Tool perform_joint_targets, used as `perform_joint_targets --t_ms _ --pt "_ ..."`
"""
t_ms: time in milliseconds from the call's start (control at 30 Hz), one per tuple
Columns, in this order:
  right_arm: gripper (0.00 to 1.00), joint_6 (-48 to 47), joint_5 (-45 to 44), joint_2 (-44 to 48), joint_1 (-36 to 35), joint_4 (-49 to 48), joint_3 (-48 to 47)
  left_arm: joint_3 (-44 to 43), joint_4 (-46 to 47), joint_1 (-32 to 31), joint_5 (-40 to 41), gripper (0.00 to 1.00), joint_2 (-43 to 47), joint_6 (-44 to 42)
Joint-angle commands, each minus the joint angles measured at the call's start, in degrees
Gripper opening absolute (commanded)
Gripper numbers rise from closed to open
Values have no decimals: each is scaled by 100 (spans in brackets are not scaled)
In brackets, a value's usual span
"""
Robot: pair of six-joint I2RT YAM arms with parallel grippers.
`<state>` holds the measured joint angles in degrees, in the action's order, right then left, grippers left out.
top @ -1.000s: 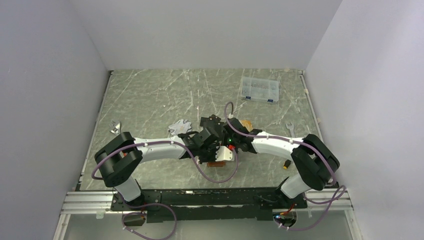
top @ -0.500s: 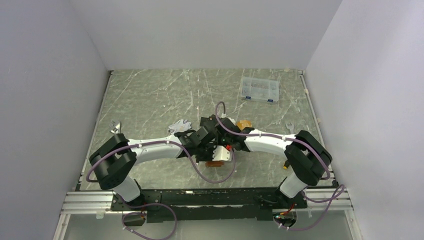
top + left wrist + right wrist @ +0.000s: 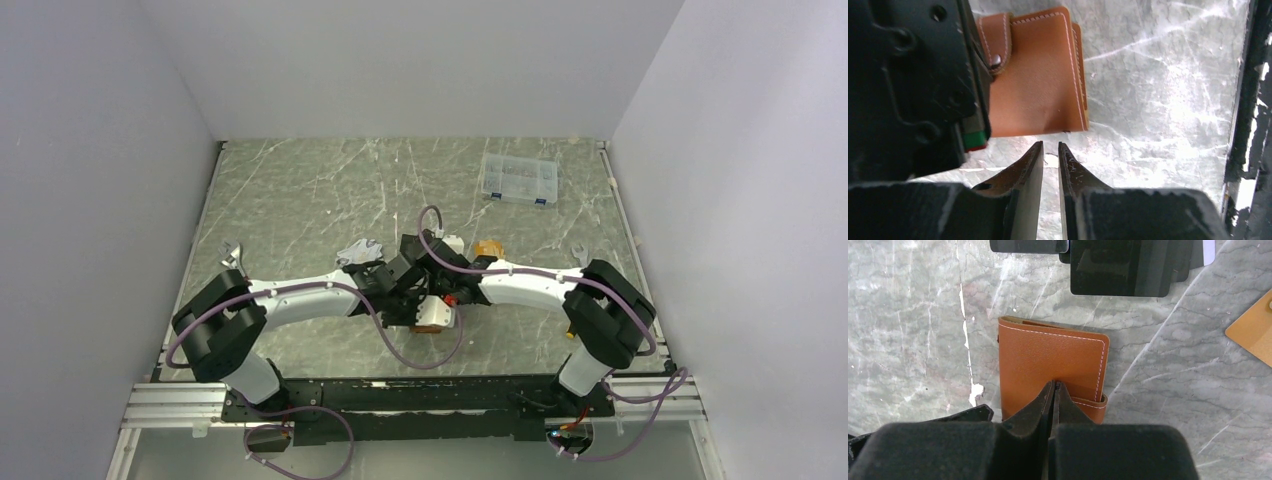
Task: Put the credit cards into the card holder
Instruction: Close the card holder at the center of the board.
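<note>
The left gripper (image 3: pixel 1050 150) has its jaws slightly parted, empty. The right gripper (image 3: pixel 1054 387) is clenched, tips seemingly pressing the card holder (image 3: pixel 1048 352), which lies folded flat on the surface. It looks like soft, light leather, so pinch its snap tab (image 3: pixel 1091 404). Beyond lie slick, stiff black cards (image 3: pixel 1128 267).

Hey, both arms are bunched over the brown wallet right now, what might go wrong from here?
1. The wallet is folded shut, and the right gripper sits closed over one edge; prying may just slide it across the smooth table.
2. The left gripper, barely open, points at the wallet right beside the right one, so the two may knock together.
3. The black cards lie flat, hard to pinch.
</note>
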<state>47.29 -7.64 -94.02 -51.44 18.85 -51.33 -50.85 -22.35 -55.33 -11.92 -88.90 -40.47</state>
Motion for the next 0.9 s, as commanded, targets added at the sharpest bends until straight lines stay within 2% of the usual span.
perform_joint_targets --t_ms 0,333,600,767,867 --pt "0 255 -352 -660 -518 824 463 -174 250 144 -162 22 210 88" --pt "0 489 -172 -1105 -786 483 700 -474 -129 788 -977 22 593 304" --pt "0 547 -26 -1172 -908 646 885 -138 -156 1409 -1228 22 1161 321" --pt "0 721 25 -1099 -1045 1005 1016 86 -172 2039 -1527 21 1508 351" --pt "0 859 14 -1049 -1175 1184 1062 169 -195 2668 -1895 21 1716 414"
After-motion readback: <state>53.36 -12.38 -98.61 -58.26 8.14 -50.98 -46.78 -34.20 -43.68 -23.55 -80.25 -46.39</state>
